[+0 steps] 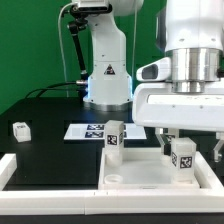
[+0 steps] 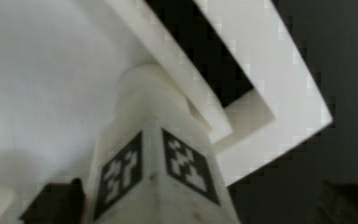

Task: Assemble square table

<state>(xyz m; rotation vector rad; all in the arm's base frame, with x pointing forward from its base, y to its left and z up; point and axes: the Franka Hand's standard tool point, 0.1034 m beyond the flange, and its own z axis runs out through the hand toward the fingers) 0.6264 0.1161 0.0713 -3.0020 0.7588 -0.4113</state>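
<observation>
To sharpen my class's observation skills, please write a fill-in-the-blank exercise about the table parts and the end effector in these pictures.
1. The near leg beneath the end effector and the far leg by the marker board both stand ___ on the square top.
2. A loose leg sits on the black table at the exterior view's ___.
3. The end effector's jaws are ___.
Missing words: upright; left; open.

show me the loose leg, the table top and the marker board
loose leg (image 1: 20, 129), exterior view, its tagged side face
table top (image 1: 138, 166), exterior view, bare inner surface
marker board (image 1: 80, 130), exterior view, white part beside the tags
</observation>
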